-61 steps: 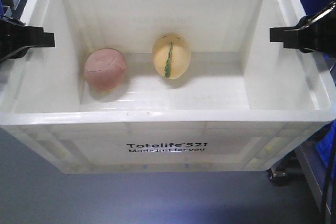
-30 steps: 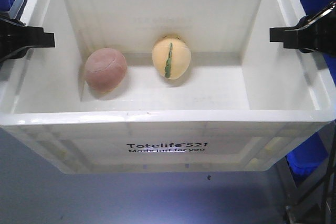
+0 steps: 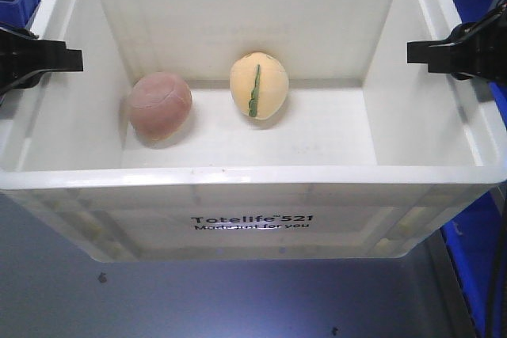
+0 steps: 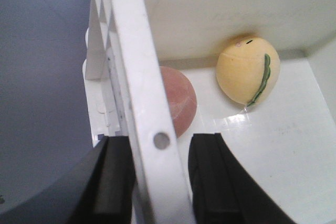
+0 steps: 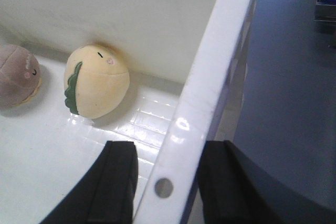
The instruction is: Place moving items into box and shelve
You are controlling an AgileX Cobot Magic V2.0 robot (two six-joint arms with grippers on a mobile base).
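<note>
The large white rectangular plastic tote, long axis 9-to-3 o'clock, was clamped at its end walls by the left gripper and right gripper. Inside, the pale yellow green-striped egg lay 12-to-6, with the dull pinkish-brown ball at its 9 o'clock.

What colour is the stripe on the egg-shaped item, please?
The stripe is green; the front-facing view shows it best.

The left gripper and right gripper are both matte black. Their blocky, flat-faced fingers rise from smoothly rounded dark-grey housings, and pale glints mark the right one's top edge.
</note>
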